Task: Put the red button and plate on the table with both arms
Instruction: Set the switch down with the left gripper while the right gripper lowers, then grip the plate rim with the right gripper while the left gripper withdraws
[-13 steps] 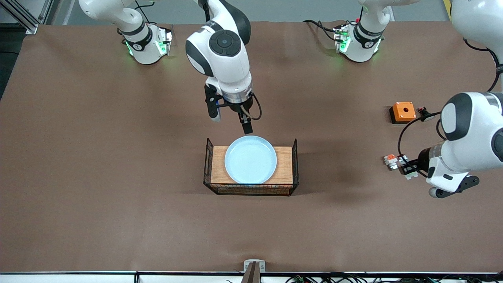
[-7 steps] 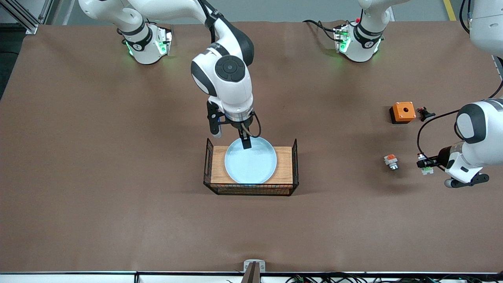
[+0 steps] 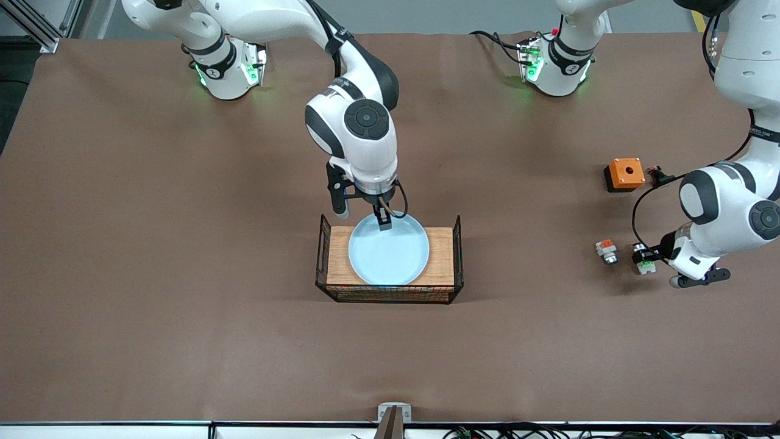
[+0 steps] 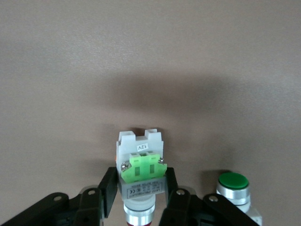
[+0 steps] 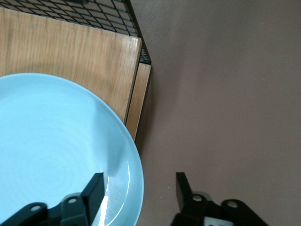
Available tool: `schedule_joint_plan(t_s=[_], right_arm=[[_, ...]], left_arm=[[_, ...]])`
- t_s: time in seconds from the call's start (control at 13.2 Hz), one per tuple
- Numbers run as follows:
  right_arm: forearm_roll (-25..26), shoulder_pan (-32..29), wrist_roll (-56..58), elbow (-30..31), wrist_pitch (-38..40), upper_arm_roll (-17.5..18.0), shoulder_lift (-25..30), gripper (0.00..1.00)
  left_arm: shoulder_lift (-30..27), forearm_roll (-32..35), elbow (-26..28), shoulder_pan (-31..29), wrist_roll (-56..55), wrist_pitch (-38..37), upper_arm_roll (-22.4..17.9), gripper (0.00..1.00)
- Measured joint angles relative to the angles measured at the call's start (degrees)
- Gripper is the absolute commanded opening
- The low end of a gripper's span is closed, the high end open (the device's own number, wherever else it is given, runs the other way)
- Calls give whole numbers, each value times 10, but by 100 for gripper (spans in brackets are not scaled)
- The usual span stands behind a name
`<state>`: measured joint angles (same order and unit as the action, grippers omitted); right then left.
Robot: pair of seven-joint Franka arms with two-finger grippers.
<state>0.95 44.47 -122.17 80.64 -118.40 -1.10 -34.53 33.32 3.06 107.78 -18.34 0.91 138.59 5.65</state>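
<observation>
The pale blue plate (image 3: 389,253) lies on the wooden floor of a wire crate (image 3: 390,297) mid-table. My right gripper (image 3: 381,218) is open at the plate's rim on the robots' side. In the right wrist view the gripper (image 5: 138,182) straddles that rim, one finger over the plate (image 5: 47,141), the other over the table. My left gripper (image 3: 649,258) is low over the table (image 3: 183,244) at the left arm's end. It is shut on the red button (image 3: 643,264). The left wrist view shows the gripper (image 4: 140,184) clamping the white block with its green patch (image 4: 141,168).
A similar white piece with an orange-red patch (image 3: 606,249) lies on the table close beside the held button; a green-capped switch (image 4: 233,184) shows beside my left gripper. An orange box (image 3: 624,174) and a small black-stemmed button (image 3: 658,177) lie farther from the front camera.
My right gripper has come down from above the table to the plate's rim. My left arm drew the button away from the orange-red piece, then moved partly back toward it.
</observation>
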Motion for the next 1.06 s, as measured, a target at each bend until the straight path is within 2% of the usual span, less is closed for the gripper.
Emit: schedule_joint_plan(t_s=[0.08,0.15,0.38,0.61,0.76,0.91,1.06], right_arm=[[0,0,0,0,0,0,0,56],[0,0,0,0,0,0,0,56],[1,1,7,-1,0,1,0,49],[1,1,30,-1,1,1,-1,40],[1,1,37,-1,1,2,-2,38],[1,1,38,-1,1,2,-2,31],[1,1,41,-1,1,2,-3,21]], left_arm=[[0,0,1,-1,1,1,0,95],[0,0,1,-2,1,3,-1,99],[-11,0,-3,-3,1,5,0,99],[-65,0,-14,-3,2,-29,9,99],[-127,0,-23,-3,2,-73,27,99],[-191,0,-38,-2,0,-135,46,99],[-235,0,-76,-2,0,-231,55,99]])
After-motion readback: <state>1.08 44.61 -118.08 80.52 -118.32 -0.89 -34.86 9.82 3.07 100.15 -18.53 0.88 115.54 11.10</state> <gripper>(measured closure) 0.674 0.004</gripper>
